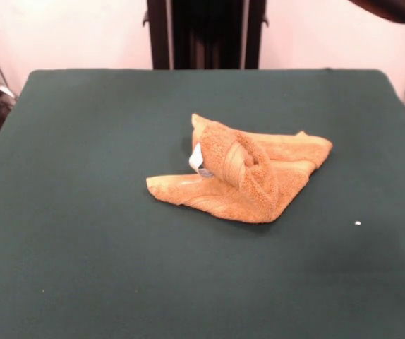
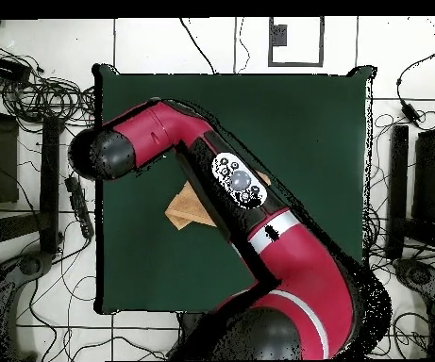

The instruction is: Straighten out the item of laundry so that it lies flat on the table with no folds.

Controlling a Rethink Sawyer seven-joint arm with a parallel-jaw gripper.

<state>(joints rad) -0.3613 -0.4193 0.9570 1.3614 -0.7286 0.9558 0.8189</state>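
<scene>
Judging the towel (image 1: 248, 180) soft and light, bunched mid-bench (image 1: 82, 268), I'd pinch the flat corner just left of its white tag (image 1: 197, 162); fingers unseen, state unknowable.

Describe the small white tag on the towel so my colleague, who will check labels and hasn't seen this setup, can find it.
On the dark green table, an orange-tan towel lies crumpled near the middle. A rolled hump rises from its centre. The white tag sticks out at that hump's left end in the front view, the only white thing on the cloth.
</scene>
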